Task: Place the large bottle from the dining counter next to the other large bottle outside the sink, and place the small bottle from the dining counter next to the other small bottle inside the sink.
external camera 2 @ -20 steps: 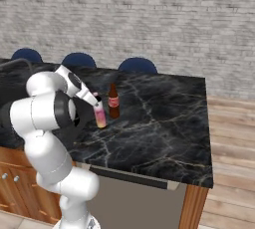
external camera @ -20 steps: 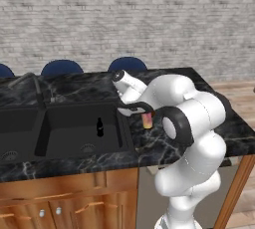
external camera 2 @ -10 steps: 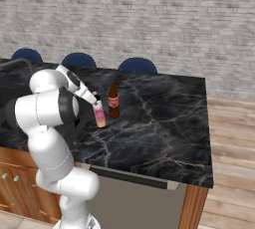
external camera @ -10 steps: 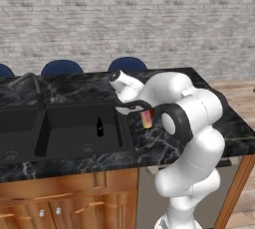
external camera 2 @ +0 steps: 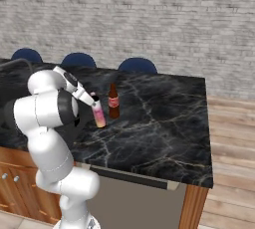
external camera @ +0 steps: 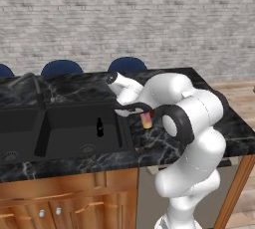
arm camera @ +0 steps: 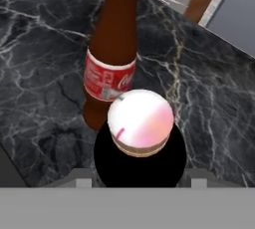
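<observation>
- The large bottle [external camera 2: 99,115], pale with a pinkish lower part, is held tilted in the gripper [external camera 2: 95,104] over the black marble worktop [external camera 2: 164,123], just right of the sink [external camera: 74,133]. From the hand camera its cap [arm camera: 141,120] fills the space directly below the hand.
- Jaws are clenched on the large bottle near its upper part; whether its base touches the worktop yet, I cannot tell.
- The other large bottle [external camera 2: 114,101], dark brown with a red label, stands upright just beside the held one. In the hand view its body [arm camera: 112,58] sits right against the pale cap, with little or no gap visible.
- Risk 1: any further sideways travel toward the brown bottle may nudge it; it is tall and narrow, so I judge it tips easily.
- Risk 2: if the jaws let go while the bottle is off the surface or tilted, it may drop and topple against its neighbour.
- Risk 3: on withdrawal, a finger may catch the cap or the brown neck, since both are close.
- The sink edge lies near on the other side; a fall that way could roll the bottle into the basin.
- The other small bottle [external camera: 99,127], tiny and black, stands upright inside the right basin, well apart from the hand.
- The faucet [external camera: 31,82] rises behind the sink, clear of the arm.
- Blue stools [external camera 2: 136,65] line the far side of the worktop; they block nothing.
- Nothing stands between the hand and a straight upward retreat.
</observation>
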